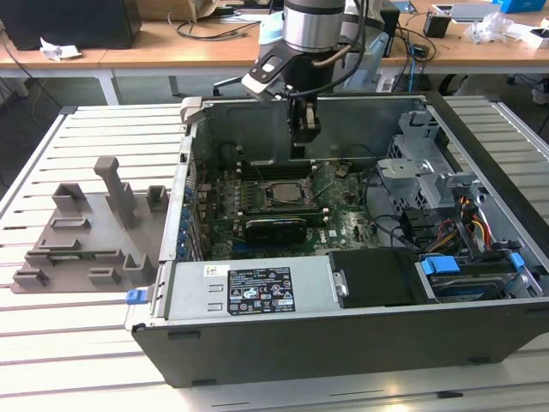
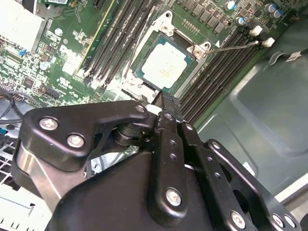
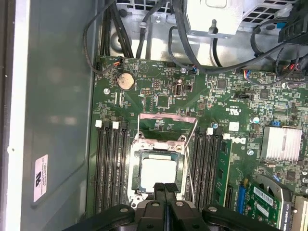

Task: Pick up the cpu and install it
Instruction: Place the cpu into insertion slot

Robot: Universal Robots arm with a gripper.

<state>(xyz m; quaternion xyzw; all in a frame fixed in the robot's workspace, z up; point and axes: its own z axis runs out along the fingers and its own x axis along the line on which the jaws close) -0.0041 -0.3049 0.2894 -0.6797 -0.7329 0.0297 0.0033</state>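
Lying open on the slatted tabletop (image 1: 86,343), one computer case (image 1: 343,343) had one grey fixture tray (image 1: 77,240) beside it, toward the exterior view's left. Inside lay one motherboard (image 1: 343,225). The arm's two fingers (image 3: 158,191) hung above it, pressed together and holding nothing. One cpu (image 2: 165,64) sat in the one socket (image 3: 183,166), apart from them.

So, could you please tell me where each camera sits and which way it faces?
Exterior view: off the arm, looking down into the open computer case; the arm and tool hang above the motherboard.
First wrist view: on the wrist, facing down past the shut tool at the cpu in its socket.
Second wrist view: on the wrist, angled along the tool's linkage toward that cpu.
All three share the cpu and tool.
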